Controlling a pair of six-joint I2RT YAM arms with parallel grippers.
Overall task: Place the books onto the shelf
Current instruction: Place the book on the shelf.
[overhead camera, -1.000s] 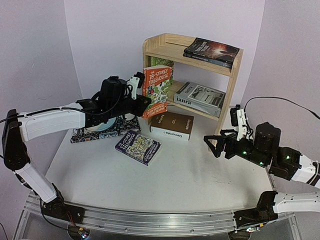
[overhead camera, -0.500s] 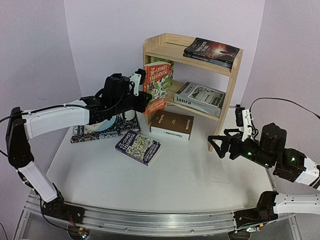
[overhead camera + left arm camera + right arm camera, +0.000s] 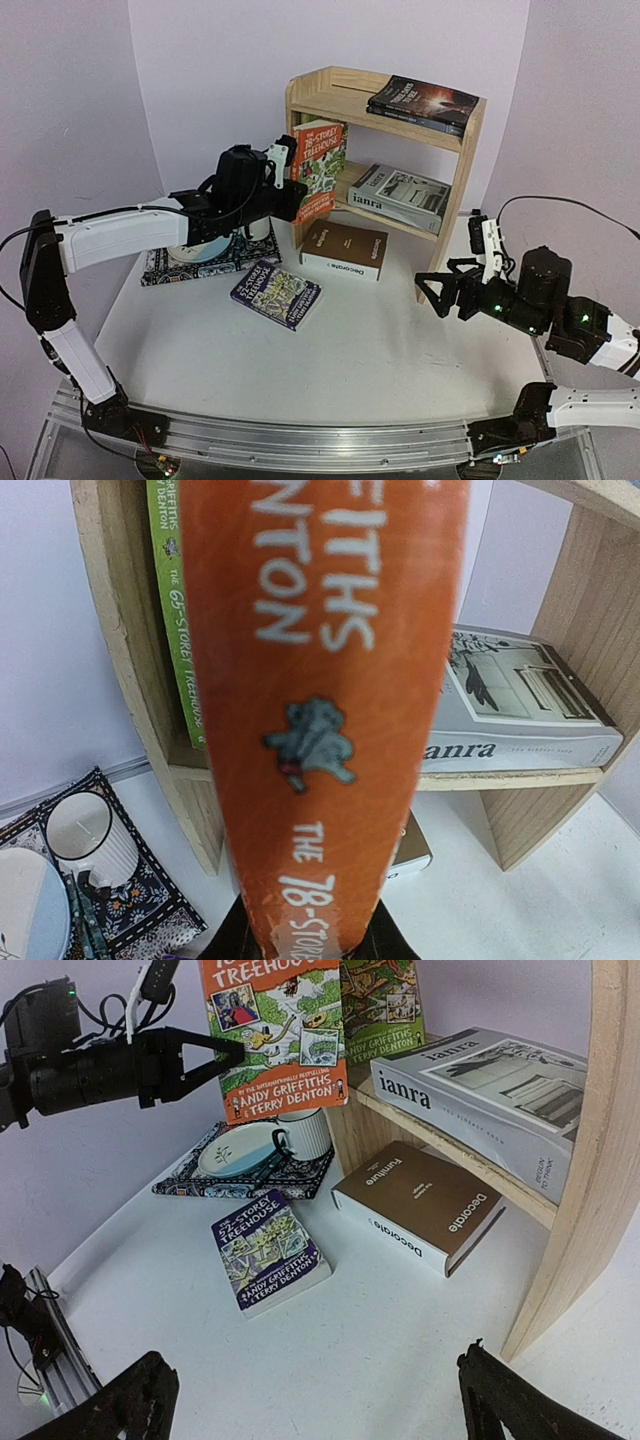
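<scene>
Currently | left gripper (image 3: 295,205): fingers narrowed onto lower end of orange paperback (image 3: 318,168), held upright at the shelf (image 3: 470,150) lower board, near green paperback (image 3: 180,610) standing there | right gripper (image 3: 428,290): jaws spread wide, holding nothing, over table (image 3: 350,340) | grey book (image 3: 400,195): flat on lower board | dark books (image 3: 420,103): top board | Decorate (image 3: 345,250), dark blue paperback (image 3: 277,293): on table

Holds orange book (image 3: 318,165) upright in left fingers (image 3: 288,203) at shelf's (image 3: 330,85) lower-left opening. Hangs right fingers (image 3: 432,281) wide apart near shelf's right panel. Shows brown book (image 3: 345,250) and blue book (image 3: 276,294) flat on surface (image 3: 380,350).
</scene>
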